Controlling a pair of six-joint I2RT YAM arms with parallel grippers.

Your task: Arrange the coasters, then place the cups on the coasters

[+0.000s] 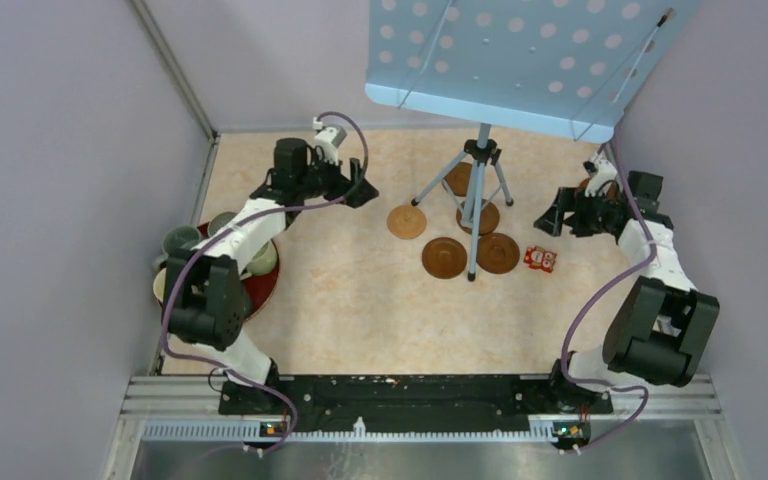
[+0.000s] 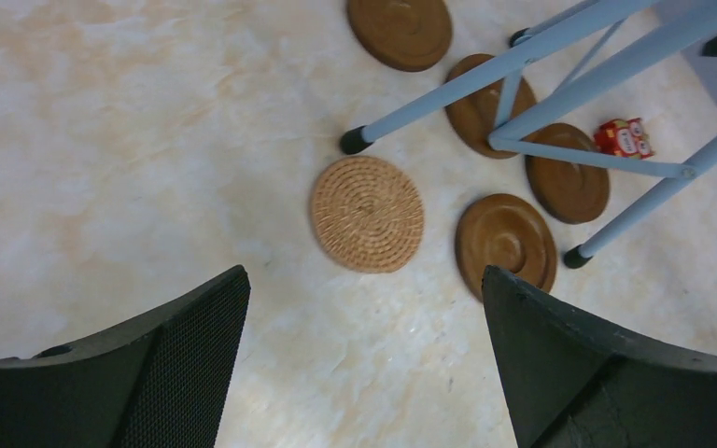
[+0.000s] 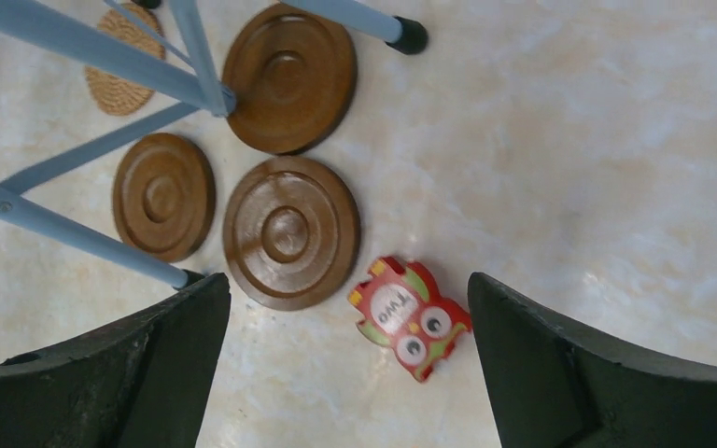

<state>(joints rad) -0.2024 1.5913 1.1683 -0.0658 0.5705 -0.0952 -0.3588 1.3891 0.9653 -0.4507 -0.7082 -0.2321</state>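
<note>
Several brown coasters (image 1: 444, 257) lie flat at mid-table around a tripod's feet, with a lighter woven coaster (image 1: 406, 221) to their left. The cups (image 1: 180, 241) stand on a dark red tray (image 1: 265, 292) at the left edge, partly hidden by the left arm. My left gripper (image 1: 360, 188) hangs open above bare table, short of the woven coaster (image 2: 368, 214) and a brown coaster (image 2: 505, 241). My right gripper (image 1: 552, 218) is open too, empty, with a brown coaster (image 3: 291, 231) just ahead of its left finger.
A blue tripod (image 1: 475, 200) stands among the coasters, its legs (image 2: 448, 93) crossing over some. Its blue perforated board (image 1: 520, 60) overhangs the far table. A small red owl toy (image 3: 409, 317) lies below the right gripper's fingers. Walls close in on both sides.
</note>
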